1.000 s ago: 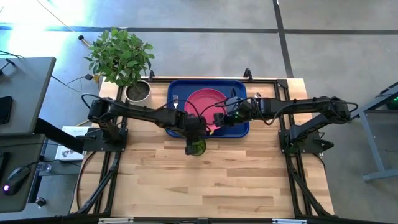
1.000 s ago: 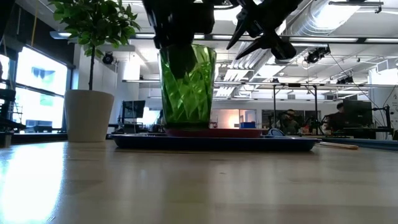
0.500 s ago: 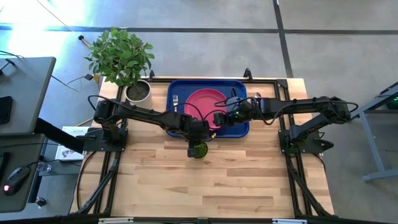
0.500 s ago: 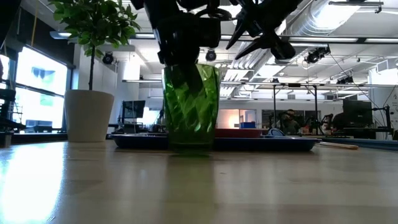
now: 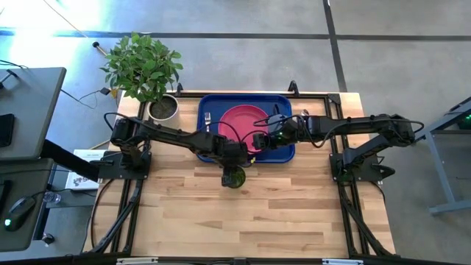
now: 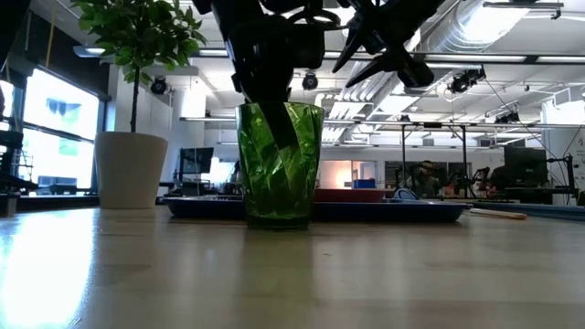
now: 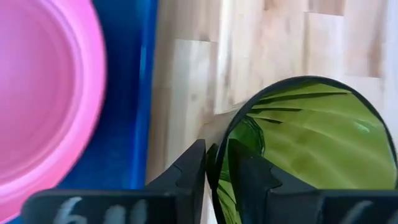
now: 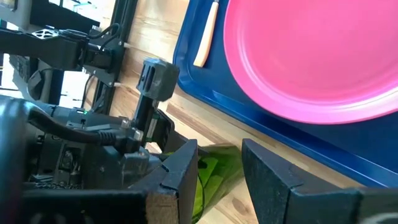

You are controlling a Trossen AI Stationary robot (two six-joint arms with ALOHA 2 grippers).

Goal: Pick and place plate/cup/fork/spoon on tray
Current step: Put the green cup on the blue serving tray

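Note:
The green cup (image 5: pixel 234 177) stands upright on the table just in front of the blue tray (image 5: pixel 283 103); it also shows in the low view (image 6: pixel 280 169). My left gripper (image 7: pixel 216 167) is opening on its rim. The pink plate (image 5: pixel 239 124) lies in the tray, and the fork (image 5: pixel 208 118) lies left of it. My right gripper (image 8: pixel 217 169) is open and empty, hovering over the plate's near right rim (image 5: pixel 259 140). A tan handle, probably the spoon's (image 6: pixel 498 214), lies on the table right of the tray. My left gripper is letting go of the cup's wall at the rim (image 7: pixel 212 155), on the side facing the tray, with one finger (image 7: pixel 247 177) inside the cup and the other (image 7: pixel 194 169) outside. The fingers come from above, pointing down. The cup stands upright with its base on the table (image 6: pixel 278 223).
A potted plant (image 5: pixel 163 107) stands at the table's far left corner, left of the tray. The wooden table in front of the cup (image 5: pixel 250 217) is bare. The right arm (image 5: pixel 346 126) reaches across the tray's right end.
My left gripper has gone down with the cup, a little toward the table's near edge. The cup hung clear above the tray's front edge, tipped on the way down, and now stands upright on the table. The gripper is opening on its rim.

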